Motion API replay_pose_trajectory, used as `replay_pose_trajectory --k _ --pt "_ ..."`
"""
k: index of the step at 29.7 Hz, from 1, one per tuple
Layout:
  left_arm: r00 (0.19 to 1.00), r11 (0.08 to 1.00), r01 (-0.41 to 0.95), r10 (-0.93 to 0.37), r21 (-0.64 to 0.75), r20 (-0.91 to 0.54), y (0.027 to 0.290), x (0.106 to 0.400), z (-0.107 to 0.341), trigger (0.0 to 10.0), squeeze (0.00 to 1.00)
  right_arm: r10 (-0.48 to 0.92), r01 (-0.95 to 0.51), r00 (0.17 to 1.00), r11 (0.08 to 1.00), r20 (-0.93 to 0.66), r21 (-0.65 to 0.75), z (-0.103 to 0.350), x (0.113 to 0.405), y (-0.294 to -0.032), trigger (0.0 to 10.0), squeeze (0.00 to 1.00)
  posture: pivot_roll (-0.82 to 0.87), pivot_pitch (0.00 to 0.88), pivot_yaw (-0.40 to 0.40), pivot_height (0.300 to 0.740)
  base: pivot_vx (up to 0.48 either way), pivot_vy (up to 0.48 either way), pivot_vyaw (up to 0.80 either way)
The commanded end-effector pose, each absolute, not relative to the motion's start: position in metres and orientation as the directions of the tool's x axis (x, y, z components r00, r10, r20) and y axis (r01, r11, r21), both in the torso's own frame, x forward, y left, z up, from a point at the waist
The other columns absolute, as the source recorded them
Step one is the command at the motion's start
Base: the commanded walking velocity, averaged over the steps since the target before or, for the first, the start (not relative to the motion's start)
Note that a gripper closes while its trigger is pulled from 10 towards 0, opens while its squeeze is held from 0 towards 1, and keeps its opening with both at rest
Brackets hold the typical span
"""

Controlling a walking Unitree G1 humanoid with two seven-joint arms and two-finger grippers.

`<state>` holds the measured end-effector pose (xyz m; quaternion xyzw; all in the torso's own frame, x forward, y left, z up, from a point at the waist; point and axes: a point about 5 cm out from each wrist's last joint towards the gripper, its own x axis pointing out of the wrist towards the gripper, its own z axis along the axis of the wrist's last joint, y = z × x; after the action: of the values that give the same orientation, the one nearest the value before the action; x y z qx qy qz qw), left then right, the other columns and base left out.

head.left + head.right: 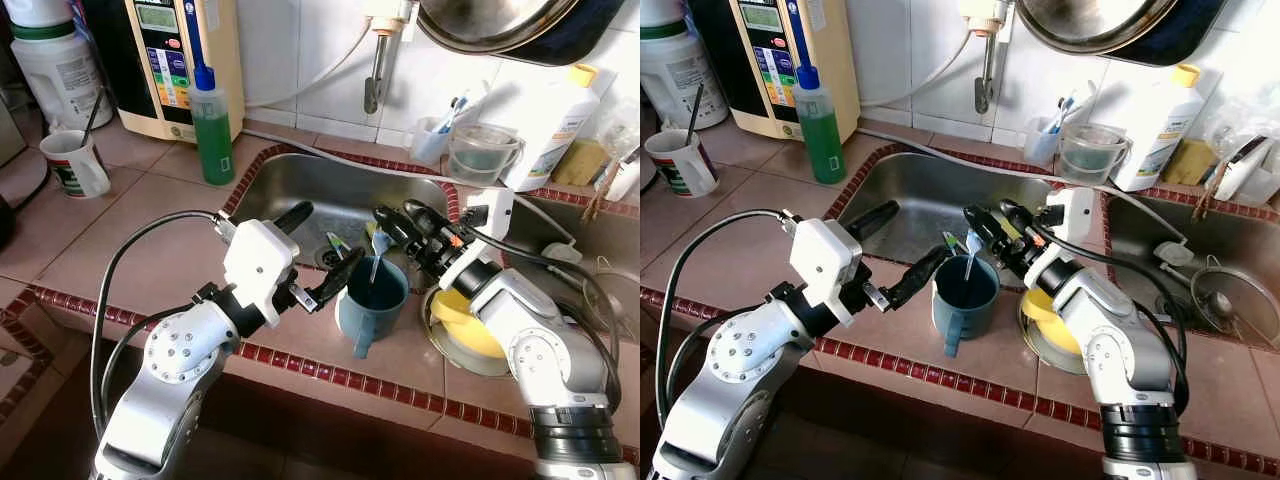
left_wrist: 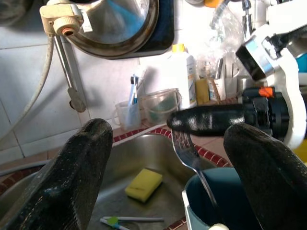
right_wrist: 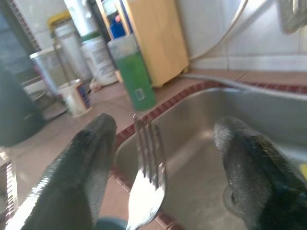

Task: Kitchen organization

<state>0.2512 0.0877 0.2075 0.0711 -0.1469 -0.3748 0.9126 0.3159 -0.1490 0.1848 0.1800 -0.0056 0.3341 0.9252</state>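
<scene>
Fork (image 1: 375, 268) already stands in the blue mug (image 1: 371, 305) on the table (image 1: 150, 215) edge by the sink (image 1: 330, 185). Both end effectors spread: right (image 1: 392, 222) above it, left (image 1: 322, 250) beside. Sponge (image 2: 144, 184) and toothbrush remain in sink.

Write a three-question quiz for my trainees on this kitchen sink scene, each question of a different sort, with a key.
1. True or false: the fork stands in the blue mug.
2. Which lies in the sink? A) sponge B) plate C) kettle
3. Fill in: the bottle holds ____ liquid.

Key:
1. True; tines up, between the right end effector fingers.
2. A, the yellow sponge.
3. Green.
</scene>
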Motion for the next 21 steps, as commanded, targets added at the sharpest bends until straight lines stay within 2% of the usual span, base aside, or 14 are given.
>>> replay_pose_trajectory --k 1,2,9,21 --pt "0.668 0.702 0.67 -0.712 0.241 0.216 0.0843 0.2477 0.2093 10.0 0.0 0.63 -0.633 0.764 0.692 0.138 0.347 0.188 0.317 -0.151 1.0 0.0 -0.14 0.09 -0.053 0.732 0.0 0.0 0.0" --pt "0.67 0.704 0.669 -0.71 0.239 0.217 0.0841 0.2474 0.2094 10.0 0.0 0.645 -0.643 0.753 0.677 0.131 0.359 0.1874 0.3155 -0.1499 0.0 0.0 -0.15 0.093 -0.055 0.732 0.0 0.0 0.0" --pt "0.673 0.708 0.668 -0.706 0.229 0.22 0.0825 0.2465 0.2105 10.0 0.0 0.693 -0.676 0.71 0.62 0.126 0.399 0.1888 0.3098 -0.1483 0.0 0.0 -0.15 0.096 -0.06 0.732 0.0 0.0 0.0" --pt "0.663 0.698 0.681 -0.716 0.223 0.218 0.0802 0.2449 0.2113 10.0 0.0 0.693 -0.674 0.711 0.623 0.119 0.397 0.1901 0.3079 -0.154 0.0 0.0 -0.16 0.098 -0.055 0.732 0.0 0.0 0.0"
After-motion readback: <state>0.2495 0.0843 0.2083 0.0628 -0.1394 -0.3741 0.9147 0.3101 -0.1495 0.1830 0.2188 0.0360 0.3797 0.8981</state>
